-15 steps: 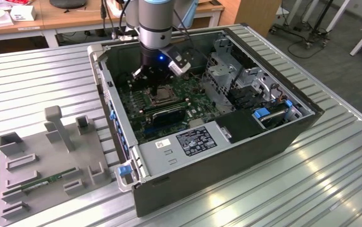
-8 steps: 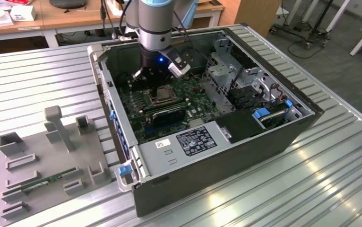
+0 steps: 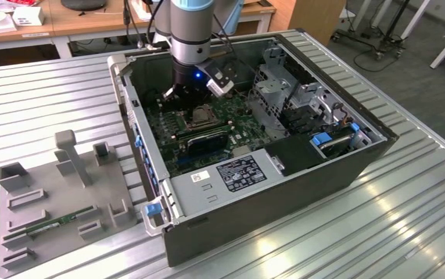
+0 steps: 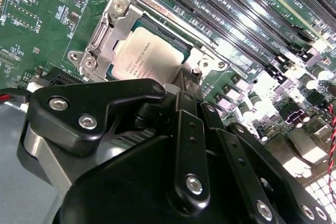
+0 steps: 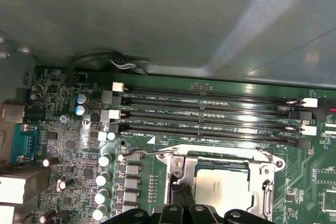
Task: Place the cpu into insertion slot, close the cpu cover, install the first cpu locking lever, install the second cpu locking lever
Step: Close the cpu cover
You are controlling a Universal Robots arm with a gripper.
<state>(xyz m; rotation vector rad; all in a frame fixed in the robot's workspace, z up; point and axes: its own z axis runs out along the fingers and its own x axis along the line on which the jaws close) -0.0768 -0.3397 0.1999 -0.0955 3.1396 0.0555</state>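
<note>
the arm reaches down into an open computer case [image 3: 284,192] that lies on its side on a ribbed metal surface [image 3: 44,99]. the hand [image 3: 176,96] is low over the green circuit board [image 3: 168,125], just beside the socket area in the exterior view, and a small blue light [image 3: 197,74] glows on the wrist above it

in both wrist views the cpu [image 4: 149,56] [image 5: 223,190] sits flat in the insertion slot [image 4: 163,29], its dull metal face showing through the cut-out. the cpu cover [image 4: 107,35] [image 5: 178,169] lies down over it, the silver frame ringing the chip on all the sides that show. in the exterior view the cpu [image 3: 201,116] reads as a pale square on the board

the hand [image 4: 185,80] [image 5: 181,195] has its fingers [image 5: 177,198] drawn together with nothing between them, the tips at the edge of the cover on the side facing the row of capacitors. i cannot tell whether the tips press on the metal or stop just above it

in the first wrist view a thin wire lever [image 5: 149,153] runs along the cover's edge, between the cover and the nearest memory slot. a row of small silver capacitors [image 5: 105,179] stands just beside the socket

towards the exterior view's left, close beside the case, a grey fixture tray [image 3: 21,244] rests on the surface with a green memory stick [image 3: 60,222] lying in it
</note>
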